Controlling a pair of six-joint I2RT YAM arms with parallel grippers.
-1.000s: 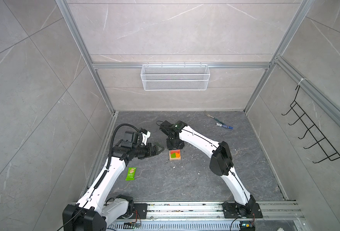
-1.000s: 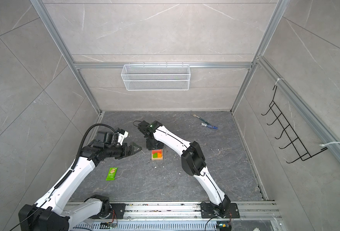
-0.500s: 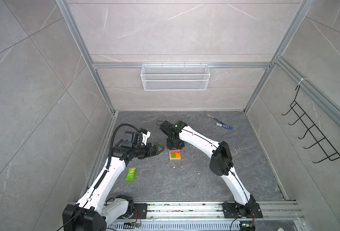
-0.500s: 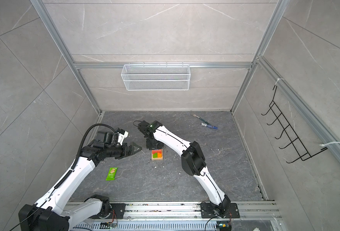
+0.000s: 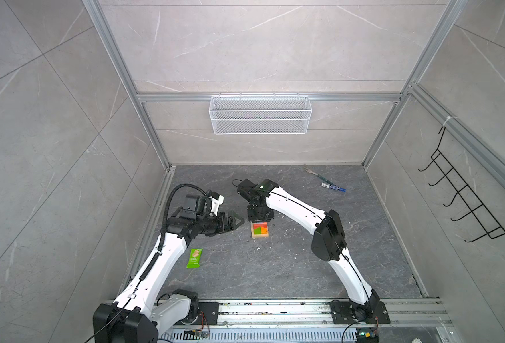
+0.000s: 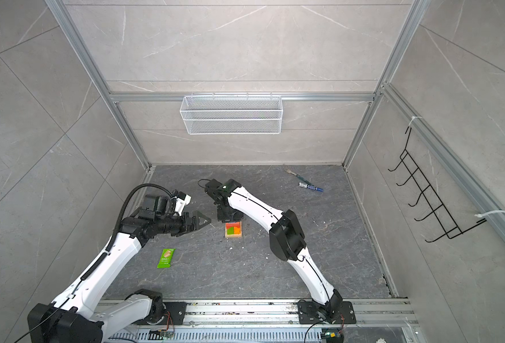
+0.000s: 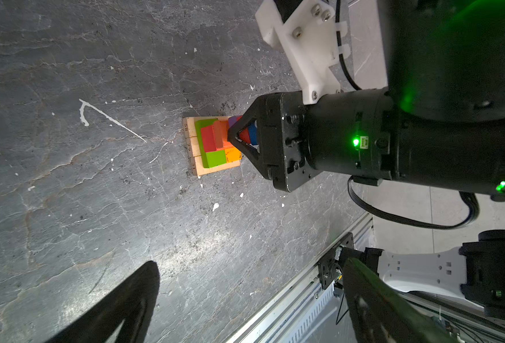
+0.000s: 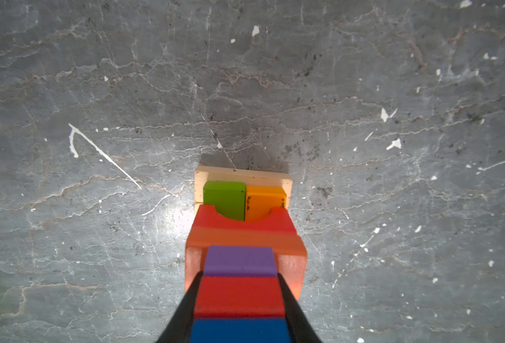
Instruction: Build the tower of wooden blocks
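On the floor (image 5: 290, 261), at left, the left gripper (image 5: 237, 224) hangs wide open and empty; at centre stands the tower (image 5: 260, 231), the right gripper (image 8: 238, 276) above pinching its red cube (image 8: 239, 297); a pen (image 5: 333, 187) lies well right

In both top views the left arm (image 5: 168, 252) rises from its base at 7 o'clock, and the left gripper (image 5: 237, 223) points toward 3 o'clock, jaws spread wide. The right arm (image 5: 293, 205) arches from 5 o'clock toward 11 o'clock, wrist bent straight down; the right gripper (image 8: 239, 275) is clamped on the sides of the red cube (image 8: 239, 297).
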